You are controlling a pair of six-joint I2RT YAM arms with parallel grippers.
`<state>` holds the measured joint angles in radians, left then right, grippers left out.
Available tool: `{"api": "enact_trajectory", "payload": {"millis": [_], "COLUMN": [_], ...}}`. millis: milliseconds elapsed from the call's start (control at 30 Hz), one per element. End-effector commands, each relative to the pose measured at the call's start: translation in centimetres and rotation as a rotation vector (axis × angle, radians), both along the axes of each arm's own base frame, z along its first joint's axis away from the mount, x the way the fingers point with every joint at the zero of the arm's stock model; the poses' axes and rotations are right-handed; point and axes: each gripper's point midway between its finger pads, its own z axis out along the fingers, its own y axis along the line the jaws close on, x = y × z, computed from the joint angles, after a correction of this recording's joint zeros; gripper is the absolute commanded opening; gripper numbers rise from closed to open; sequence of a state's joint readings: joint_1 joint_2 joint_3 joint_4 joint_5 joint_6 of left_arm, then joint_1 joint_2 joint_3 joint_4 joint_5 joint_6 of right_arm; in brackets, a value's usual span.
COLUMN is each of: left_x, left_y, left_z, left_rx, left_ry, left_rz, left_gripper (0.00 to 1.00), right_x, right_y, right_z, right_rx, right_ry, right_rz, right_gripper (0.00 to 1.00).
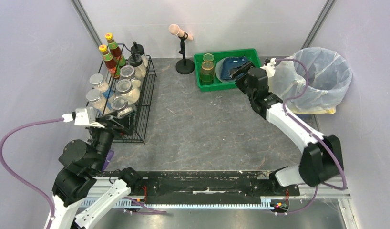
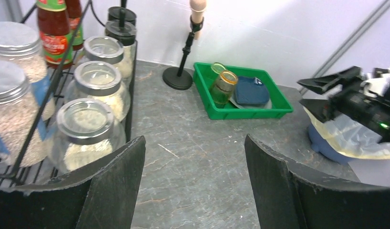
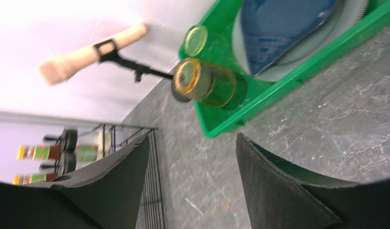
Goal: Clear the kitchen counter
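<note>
R gripper (image 1: 241, 71): hanging wide open, empty, over green tray (image 1: 217, 87), probably for dropping off dishes.
L gripper (image 1: 118, 123): gaping wide, empty, moving beside wire rack (image 1: 146, 102).
Kitchen counter (image 1: 202, 129): stretching below and between both tools.

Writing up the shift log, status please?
Both open, empty: left gripper beside wire rack, right gripper at green tray. On kitchen counter: rack, tray, mic stand.
</note>
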<state>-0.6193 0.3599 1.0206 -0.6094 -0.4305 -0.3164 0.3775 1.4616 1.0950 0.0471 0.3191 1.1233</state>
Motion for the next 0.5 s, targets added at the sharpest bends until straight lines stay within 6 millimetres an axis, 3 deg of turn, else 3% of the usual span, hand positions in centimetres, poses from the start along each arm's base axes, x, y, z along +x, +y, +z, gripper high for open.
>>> {"api": "enact_trajectory", "payload": {"millis": [0, 133, 300, 467], "left_x": [-0.6, -1.4, -2.0, -2.6], "left_y": [2.9, 4.5, 6.2, 7.0], "left_z": [-1.2, -1.7, -2.4, -2.9], "left_rx": [0.045, 0.019, -0.052, -0.047], "left_ry": [0.016, 0.022, 0.034, 0.064], "left_rz": [0.12, 0.181, 0.261, 0.289], "left_gripper": [0.82, 0.82, 0.82, 0.83], "right_x": [-4.1, -8.4, -14.3, -19.7], "right_y": [1.1, -2.0, -8.7, -14.4], "right_z": [5.4, 6.5, 7.1, 6.9], "right_rx": [-0.147, -0.338, -0.644, -0.853], "right_ry": [-0.172, -0.259, -0.337, -0.305], "right_rz": [0.162, 0.165, 0.038, -0.081], "right_gripper": [0.71, 0.78, 0.98, 0.98]}}
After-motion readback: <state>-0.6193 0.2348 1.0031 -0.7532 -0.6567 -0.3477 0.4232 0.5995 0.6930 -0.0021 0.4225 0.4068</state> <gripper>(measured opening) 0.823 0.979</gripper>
